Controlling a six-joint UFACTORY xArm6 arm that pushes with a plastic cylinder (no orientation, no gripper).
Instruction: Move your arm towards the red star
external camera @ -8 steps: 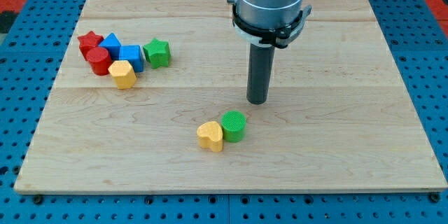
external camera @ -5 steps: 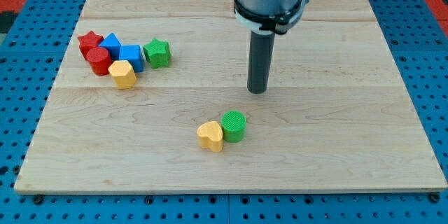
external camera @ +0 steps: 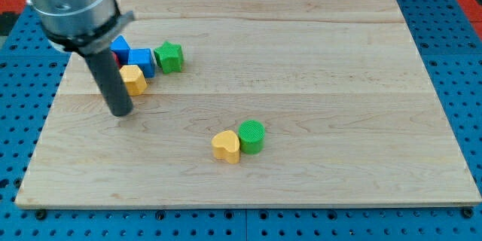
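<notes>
My tip [external camera: 120, 112] rests on the table [external camera: 324, 68], just below the yellow block [external camera: 135, 80]; the arm hides the red star, nothing grasped.

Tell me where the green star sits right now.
The green star sits in the camera view's upper left, at the right end of the block cluster, just right of a blue block and up-right of the yellow block.

Wooden board [external camera: 316, 60] on blue pegboard table [external camera: 467, 83].
</notes>
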